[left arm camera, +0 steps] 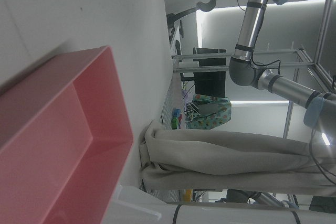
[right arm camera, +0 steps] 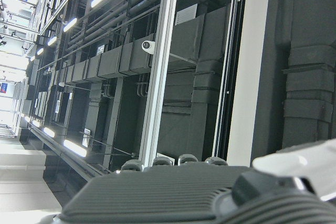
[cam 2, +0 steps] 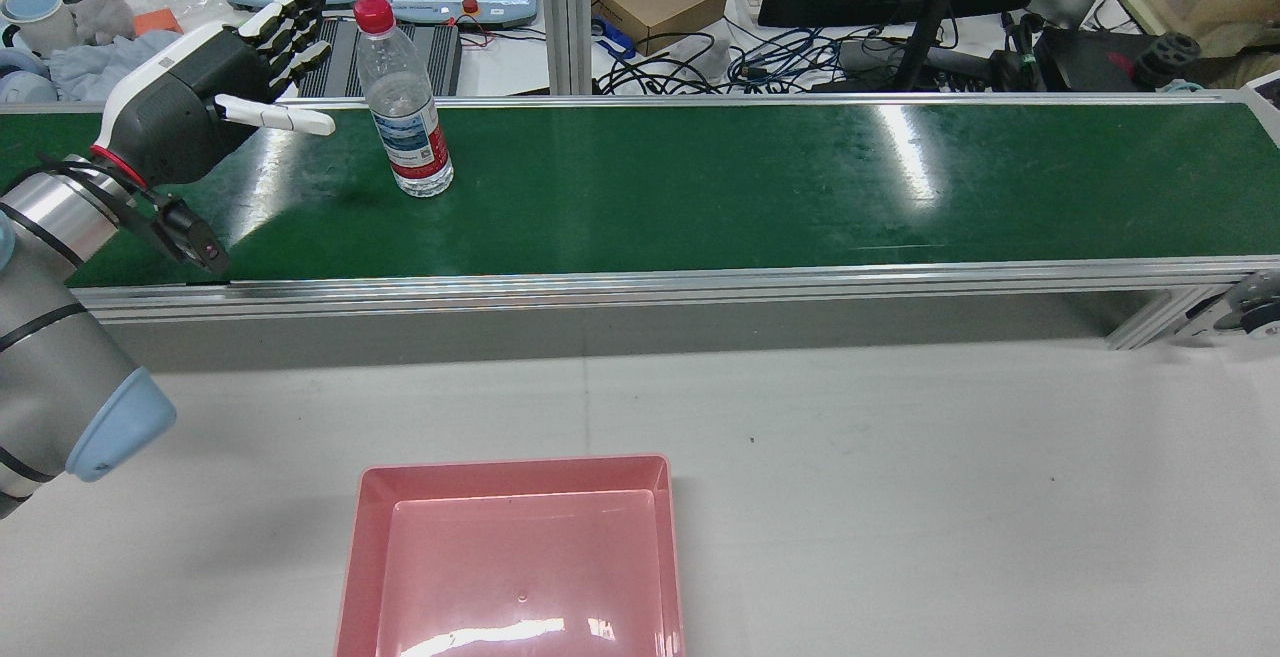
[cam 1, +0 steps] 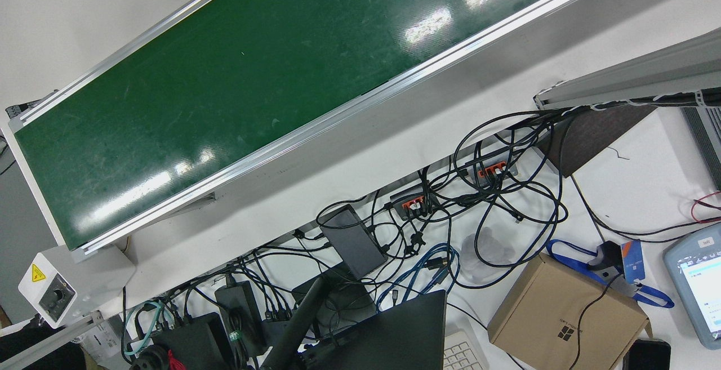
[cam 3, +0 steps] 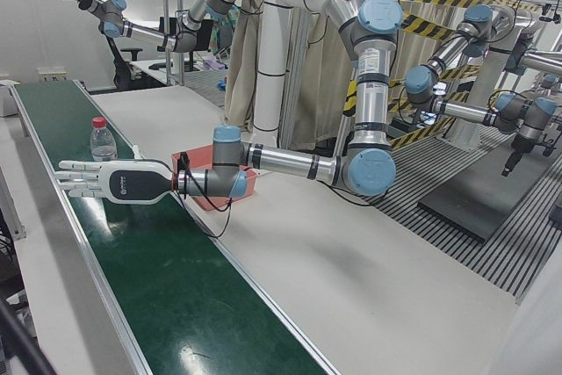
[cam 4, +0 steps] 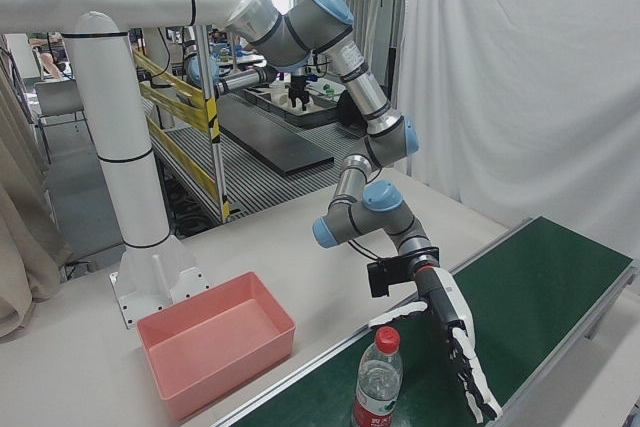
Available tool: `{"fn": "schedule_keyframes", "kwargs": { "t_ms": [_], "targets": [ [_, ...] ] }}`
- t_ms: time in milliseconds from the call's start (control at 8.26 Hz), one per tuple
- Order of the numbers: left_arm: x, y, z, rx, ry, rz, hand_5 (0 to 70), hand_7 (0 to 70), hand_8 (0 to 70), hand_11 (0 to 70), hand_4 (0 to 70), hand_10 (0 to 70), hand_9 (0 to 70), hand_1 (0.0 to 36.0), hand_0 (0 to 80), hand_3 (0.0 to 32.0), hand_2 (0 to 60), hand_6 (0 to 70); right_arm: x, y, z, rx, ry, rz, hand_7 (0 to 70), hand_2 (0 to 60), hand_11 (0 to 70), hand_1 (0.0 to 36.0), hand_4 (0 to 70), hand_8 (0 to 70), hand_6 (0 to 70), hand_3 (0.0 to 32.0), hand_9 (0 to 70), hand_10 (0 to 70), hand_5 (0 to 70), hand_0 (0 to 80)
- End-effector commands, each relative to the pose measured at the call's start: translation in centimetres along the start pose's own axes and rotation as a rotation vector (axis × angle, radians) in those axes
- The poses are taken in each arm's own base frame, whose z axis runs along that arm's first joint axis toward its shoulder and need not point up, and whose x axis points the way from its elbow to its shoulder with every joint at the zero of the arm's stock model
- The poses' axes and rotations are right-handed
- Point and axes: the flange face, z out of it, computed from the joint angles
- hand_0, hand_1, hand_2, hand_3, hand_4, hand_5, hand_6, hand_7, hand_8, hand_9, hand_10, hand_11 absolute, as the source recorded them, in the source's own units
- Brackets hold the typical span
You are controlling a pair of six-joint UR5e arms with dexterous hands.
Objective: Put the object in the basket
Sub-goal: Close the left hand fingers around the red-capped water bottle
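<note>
A clear plastic water bottle (cam 2: 404,100) with a red cap and a red, white and blue label stands upright on the green conveyor belt (cam 2: 700,187), toward its left end in the rear view; it looks nearly empty. The pink rectangular basket (cam 2: 512,562) sits empty on the white worktop (cam 2: 900,477), well apart from the bottle.

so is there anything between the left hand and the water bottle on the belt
Nothing: in the rear view only bare green belt separates the open left hand from the upright water bottle; they are not touching.
</note>
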Motion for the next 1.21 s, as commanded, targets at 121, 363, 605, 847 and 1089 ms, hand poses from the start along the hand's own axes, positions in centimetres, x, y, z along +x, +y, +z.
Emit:
{"fn": "schedule_keyframes", "kwargs": {
  "t_ms": [121, 363, 605, 847, 1089],
  "targets": [
    [-1.2, 0.5, 0.1, -0.005, -0.017, -0.002, 7.6, 0.0, 0.0, 6.7, 0.0, 2.7, 0.0, 22.3, 56.0, 0.0, 3.5, 0.0, 0.0, 0.0, 0.0, 0.001, -0.001, 0.0, 0.0, 0.0, 0.0, 0.0, 0.0, 0.0, 0.0, 0.0, 0.0, 0.0, 0.0, 0.0],
    [-1.6, 0.7, 0.2, -0.008, -0.022, -0.006, 8.5, 0.0, 0.0, 7.9, 0.0, 3.5, 0.0, 23.2, 56.6, 0.0, 7.8, 1.2, 0.0, 0.0, 0.0, -0.001, 0.0, 0.0, 0.0, 0.0, 0.0, 0.0, 0.0, 0.0, 0.0, 0.0, 0.0, 0.0, 0.0, 0.0],
    [-1.8, 1.3, 0.5, -0.016, -0.024, -0.01, 9.6, 0.0, 0.2, 8.0, 0.4, 3.6, 1.0, 23.5, 57.2, 0.0, 7.3, 1.6, 0.0, 0.0, 0.0, -0.001, 0.0, 0.0, 0.0, 0.0, 0.0, 0.0, 0.0, 0.0, 0.0, 0.0, 0.0, 0.0, 0.0, 0.0],
    [-1.8, 1.2, 0.3, 0.012, -0.036, -0.007, 13.1, 0.0, 3.2, 10.2, 0.0, 5.2, 5.1, 22.4, 56.3, 0.0, 6.8, 2.2, 0.0, 0.0, 0.0, -0.001, 0.0, 0.0, 0.0, 0.0, 0.0, 0.0, 0.0, 0.0, 0.0, 0.0, 0.0, 0.0, 0.0, 0.0],
    [-1.0, 1.5, 0.5, 0.057, -0.042, 0.011, 67.2, 57.3, 51.8, 70.0, 20.0, 50.0, 70.0, 25.3, 60.1, 0.0, 30.8, 30.2, 0.0, 0.0, 0.0, -0.001, 0.0, 0.0, 0.0, 0.0, 0.0, 0.0, 0.0, 0.0, 0.0, 0.0, 0.0, 0.0, 0.0, 0.0]
  ]
}}
